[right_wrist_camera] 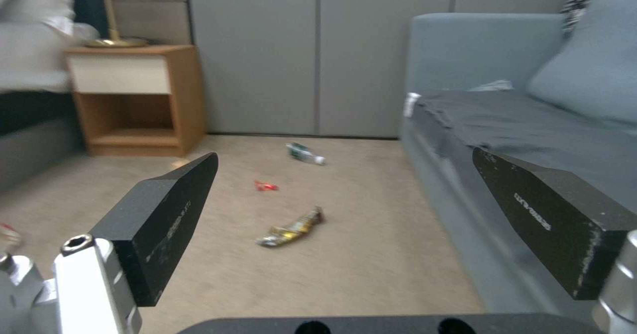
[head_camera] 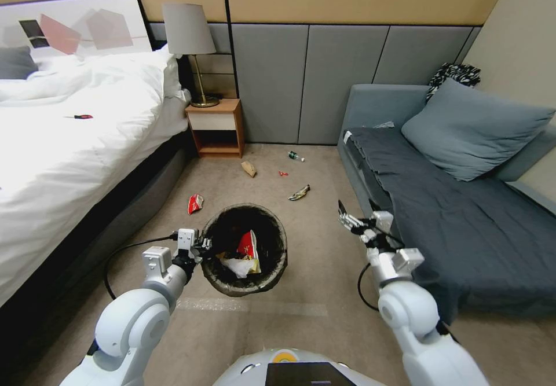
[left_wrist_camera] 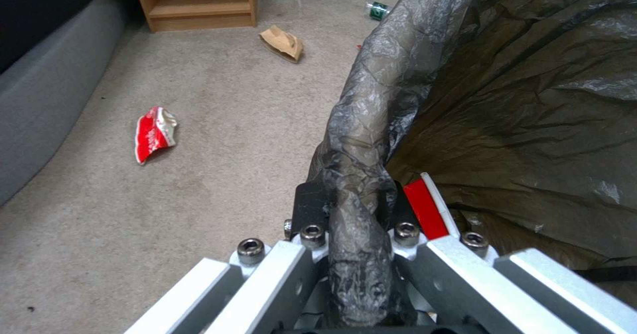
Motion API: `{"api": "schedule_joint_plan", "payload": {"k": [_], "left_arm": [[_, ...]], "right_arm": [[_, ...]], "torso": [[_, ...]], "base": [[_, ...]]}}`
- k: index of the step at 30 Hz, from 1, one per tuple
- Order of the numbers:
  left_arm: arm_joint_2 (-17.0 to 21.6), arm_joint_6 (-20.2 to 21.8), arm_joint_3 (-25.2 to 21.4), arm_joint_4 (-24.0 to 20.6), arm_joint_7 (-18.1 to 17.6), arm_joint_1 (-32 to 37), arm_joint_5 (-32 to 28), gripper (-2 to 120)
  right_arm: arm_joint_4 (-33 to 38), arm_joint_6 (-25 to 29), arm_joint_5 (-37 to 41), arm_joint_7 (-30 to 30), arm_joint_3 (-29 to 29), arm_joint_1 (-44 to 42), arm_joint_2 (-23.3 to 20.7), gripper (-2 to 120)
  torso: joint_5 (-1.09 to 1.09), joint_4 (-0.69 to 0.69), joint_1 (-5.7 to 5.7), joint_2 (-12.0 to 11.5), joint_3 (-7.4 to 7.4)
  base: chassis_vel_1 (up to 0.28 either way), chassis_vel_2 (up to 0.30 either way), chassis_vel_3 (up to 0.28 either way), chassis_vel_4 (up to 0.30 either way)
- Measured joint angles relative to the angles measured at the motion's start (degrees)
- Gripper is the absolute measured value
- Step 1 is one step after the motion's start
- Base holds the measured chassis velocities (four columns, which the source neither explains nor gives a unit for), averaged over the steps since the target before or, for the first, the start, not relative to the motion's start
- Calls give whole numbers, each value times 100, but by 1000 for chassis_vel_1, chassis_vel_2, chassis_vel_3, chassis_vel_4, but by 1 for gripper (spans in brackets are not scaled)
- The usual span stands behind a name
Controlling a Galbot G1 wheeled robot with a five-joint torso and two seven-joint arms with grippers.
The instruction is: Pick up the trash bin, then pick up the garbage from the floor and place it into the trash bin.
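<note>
Writing: pale lettering runs along both black fingers (right_wrist_camera: 539,219) of the right tool, too small to read; the print on the red-and-white packet (left_wrist_camera: 153,134) cannot be made out.
Left tool (head_camera: 200,246): clamped narrow on the bag-covered rim of the trash bin (head_camera: 277,270), one finger on each side of the rim, dark bag (left_wrist_camera: 531,125) bunched between them.
Trash bin: held at its near-left rim, beside the left tool; inside lie a red-and-white wrapper (head_camera: 249,243) and crumpled white tissue (head_camera: 238,266).
Right tool (head_camera: 346,217): spread wide, holding nothing, raised above the floor (head_camera: 324,241) just beside the sofa (head_camera: 463,241) edge.
Shiny wrapper (right_wrist_camera: 292,227): on the floor ahead of the right tool, between its fingers as that wrist camera sees it.
Small red scrap (right_wrist_camera: 265,186): beyond the shiny wrapper.
Green bottle (right_wrist_camera: 304,154): farther still, near the wall.
Red-and-white packet: on the floor ahead of the left tool, on the bed (head_camera: 69,160) side.
Brown paper bag (left_wrist_camera: 282,43): farther ahead of the left tool, near the nightstand (head_camera: 215,127).
</note>
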Motion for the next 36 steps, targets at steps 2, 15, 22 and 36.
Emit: {"api": "schedule_joint_plan", "payload": {"k": [2,15,22,36], "left_arm": [[1,0,-4,-3,6,5,0,1],[-32,0,28,16,15,2,30,1],[-43,0,29,18,16,6,36,1],[-57,0,52,32,18,-3,38,1]], "right_arm": [[4,71,-119,-44,121,-211,136,100],[-30,145,-107,-54,209,-504,152,100],[-72,124,-68,18,204,-489,133,100],[-133,94,-38,41,187,-472,132,100]], "torso": [[0,0,0,0,0],[1,0,0,0,0],[1,0,-1,0,0],[0,0,0,0,0]], "base": [[0,0,0,0],[0,0,0,0],[0,0,0,0],[-58,46,51,-50]]}}
